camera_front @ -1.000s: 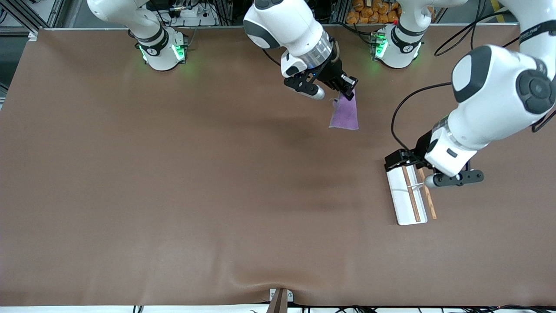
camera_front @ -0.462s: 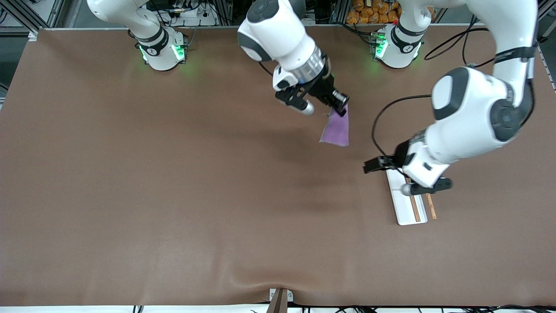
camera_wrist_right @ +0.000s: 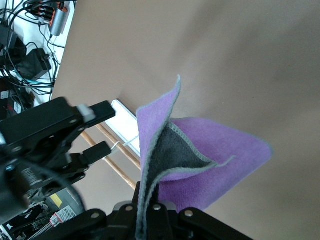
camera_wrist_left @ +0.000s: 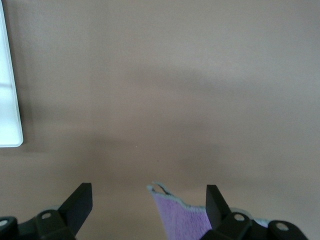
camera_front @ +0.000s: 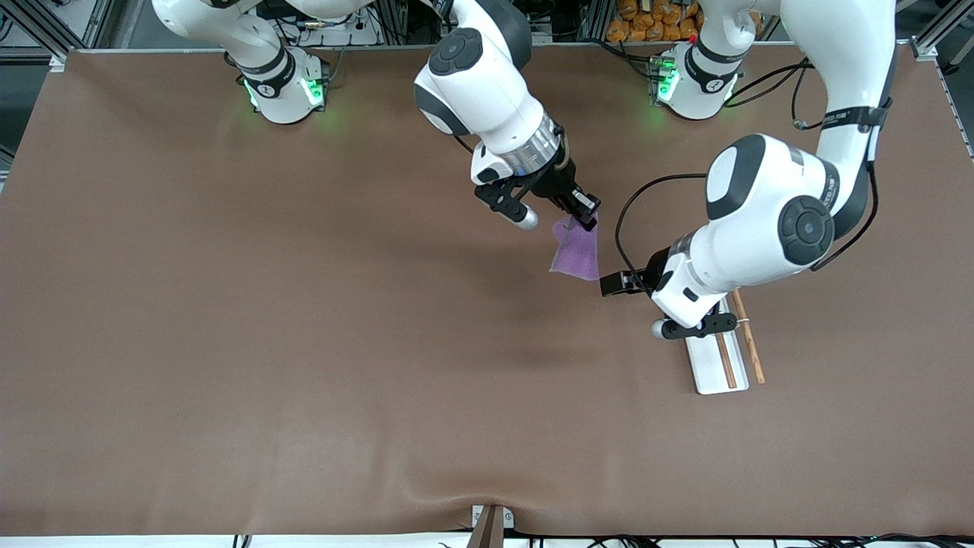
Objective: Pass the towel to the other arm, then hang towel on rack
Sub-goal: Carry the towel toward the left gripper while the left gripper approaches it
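The towel (camera_front: 576, 255), purple with a dark grey back, hangs in the air from my right gripper (camera_front: 586, 221), which is shut on its top corner over the table's middle. In the right wrist view the towel (camera_wrist_right: 210, 155) drapes folded from the shut jaws (camera_wrist_right: 150, 212). My left gripper (camera_front: 611, 285) is open, level with the towel's lower edge and just beside it. In the left wrist view a towel corner (camera_wrist_left: 182, 220) shows between the spread fingers (camera_wrist_left: 148, 202), close to one finger (camera_wrist_left: 216, 202), not gripped. The rack (camera_front: 708, 369) lies under the left arm.
The rack is a white base with two wooden rods (camera_front: 749, 339), lying toward the left arm's end of the table; its edge (camera_wrist_left: 9, 100) shows in the left wrist view. Brown cloth (camera_front: 304, 342) covers the table. Cables and boxes (camera_front: 654, 23) lie at the robots' edge.
The right arm has carried the towel toward the front camera. The left gripper has left the rack and swung over to the towel, staying open.
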{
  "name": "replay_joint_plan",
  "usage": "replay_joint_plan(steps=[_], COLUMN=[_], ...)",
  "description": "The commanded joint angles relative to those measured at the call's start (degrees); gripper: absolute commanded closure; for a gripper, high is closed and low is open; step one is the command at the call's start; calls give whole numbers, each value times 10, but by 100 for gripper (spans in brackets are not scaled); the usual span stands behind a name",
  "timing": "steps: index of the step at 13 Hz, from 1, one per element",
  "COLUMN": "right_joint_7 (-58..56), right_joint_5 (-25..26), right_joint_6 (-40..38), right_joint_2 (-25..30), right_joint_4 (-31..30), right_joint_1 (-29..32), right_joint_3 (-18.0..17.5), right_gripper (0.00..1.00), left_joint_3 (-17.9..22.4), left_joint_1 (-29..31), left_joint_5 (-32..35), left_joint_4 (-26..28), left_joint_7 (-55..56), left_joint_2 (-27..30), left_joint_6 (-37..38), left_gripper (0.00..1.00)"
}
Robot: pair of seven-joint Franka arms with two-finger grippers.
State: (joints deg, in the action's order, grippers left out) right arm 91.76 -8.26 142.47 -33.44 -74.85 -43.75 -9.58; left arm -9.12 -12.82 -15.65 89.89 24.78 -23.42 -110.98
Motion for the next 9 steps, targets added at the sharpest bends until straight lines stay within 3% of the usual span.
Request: replay_joint_plan(steps=[1, 9], right_joint_7=[15, 16], right_joint_5=[3, 5], right_joint_6=[0, -1], right_joint_2=[-14, -14], right_joint_4=[24, 23], right_joint_1=[1, -5], right_joint_3=[-4, -4], right_gripper=[100, 100], left_joint_3=[1, 2], left_joint_1=[-8, -35], left_joint_5=[-10, -3], left_joint_4=[-14, -25], left_joint_7=[50, 145], left_joint_2=[-18, -36], left_joint_6=[0, 2], left_gripper=[0, 0])
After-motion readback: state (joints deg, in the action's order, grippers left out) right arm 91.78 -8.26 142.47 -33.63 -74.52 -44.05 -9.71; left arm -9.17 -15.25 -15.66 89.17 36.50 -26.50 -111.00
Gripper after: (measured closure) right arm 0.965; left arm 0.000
